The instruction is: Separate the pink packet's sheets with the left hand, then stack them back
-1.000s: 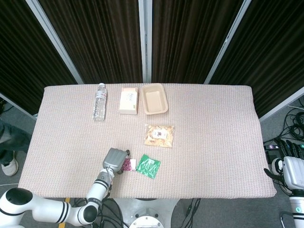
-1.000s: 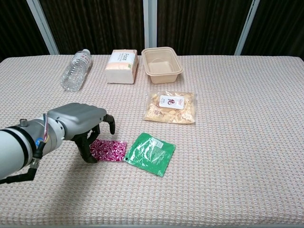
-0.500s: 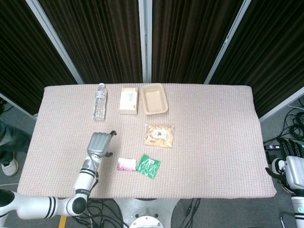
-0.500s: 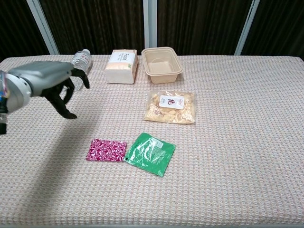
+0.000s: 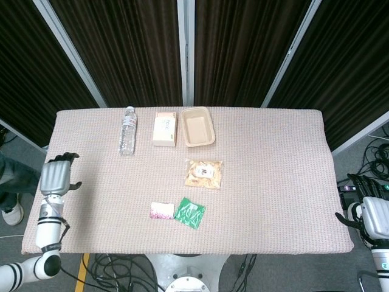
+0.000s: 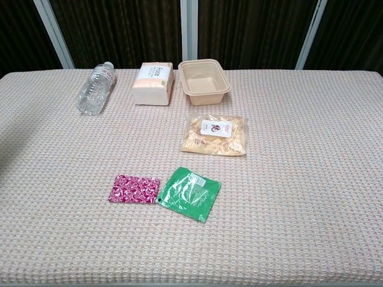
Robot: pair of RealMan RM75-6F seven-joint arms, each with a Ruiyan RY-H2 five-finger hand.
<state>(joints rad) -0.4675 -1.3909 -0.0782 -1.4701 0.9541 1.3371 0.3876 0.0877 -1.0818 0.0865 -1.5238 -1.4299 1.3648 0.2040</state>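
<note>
The pink patterned packet point(image 5: 161, 210) point(image 6: 134, 189) lies flat near the table's front edge, its right end touching a green packet point(image 5: 190, 213) point(image 6: 190, 193). Nothing holds it. My left hand point(image 5: 56, 176) hangs over the table's left edge, far left of the packets, fingers apart and empty; the chest view does not show it. My right hand point(image 5: 372, 213) is off the table at the far right, beside its front corner, fingers spread and holding nothing.
A clear water bottle point(image 5: 127, 130) lies at the back left, with a tissue pack point(image 5: 164, 128) and an empty beige tray point(image 5: 197, 126) beside it. A snack bag point(image 5: 204, 173) lies mid-table. Cables lie on the floor at the right.
My left hand let go of the pink packet, rose, and swung far left to the table's edge, leaving the chest view. The packets stayed put. The right hand barely moved.
</note>
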